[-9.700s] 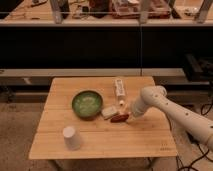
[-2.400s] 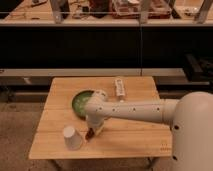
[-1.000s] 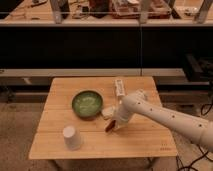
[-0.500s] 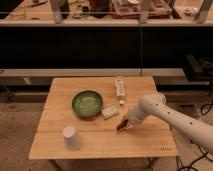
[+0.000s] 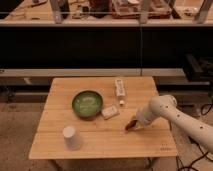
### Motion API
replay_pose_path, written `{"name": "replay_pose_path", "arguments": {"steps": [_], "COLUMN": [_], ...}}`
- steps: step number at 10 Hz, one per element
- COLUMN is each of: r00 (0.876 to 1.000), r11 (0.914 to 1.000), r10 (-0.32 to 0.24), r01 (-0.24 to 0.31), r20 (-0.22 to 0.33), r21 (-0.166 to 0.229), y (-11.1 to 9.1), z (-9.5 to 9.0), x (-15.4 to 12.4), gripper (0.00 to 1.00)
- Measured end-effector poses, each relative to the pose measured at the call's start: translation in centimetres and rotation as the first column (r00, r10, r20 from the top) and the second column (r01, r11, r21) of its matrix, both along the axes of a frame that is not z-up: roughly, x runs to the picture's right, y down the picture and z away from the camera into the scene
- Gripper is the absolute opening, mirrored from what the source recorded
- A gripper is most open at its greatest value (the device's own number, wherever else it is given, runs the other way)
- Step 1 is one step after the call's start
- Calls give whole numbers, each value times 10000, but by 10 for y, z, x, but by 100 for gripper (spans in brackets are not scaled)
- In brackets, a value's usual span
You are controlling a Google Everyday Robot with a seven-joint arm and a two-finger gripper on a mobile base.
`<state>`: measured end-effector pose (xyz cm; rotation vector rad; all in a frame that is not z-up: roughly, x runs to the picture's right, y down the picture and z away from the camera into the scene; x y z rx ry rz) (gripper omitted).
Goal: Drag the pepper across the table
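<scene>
Hand (image 5: 134,123) low over table (image 5: 100,142), touching pepper (image 5: 130,126)

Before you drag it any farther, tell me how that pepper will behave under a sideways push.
The pepper looks small, thin and elongated, so it is probably light and slides easily on the smooth wooden table. Held between the fingers, it should move along with the gripper, which sits right at it, near the table's right side.
</scene>
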<state>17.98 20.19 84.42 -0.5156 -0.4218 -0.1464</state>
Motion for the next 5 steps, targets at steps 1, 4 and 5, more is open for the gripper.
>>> {"name": "replay_pose_path", "arguments": {"steps": [1,4,5], "r00": [9999,9985,9981], "r11": [10000,9997,9995], "r10": [19,-148,-242], "r01": [-19,139,231], "r20": [-171,-528,-562], "r21": [-27,-181,-204], "y": [1,5,6], "z": [0,-1,-1], "x": [6,15,15], "gripper": [24,24,24]}}
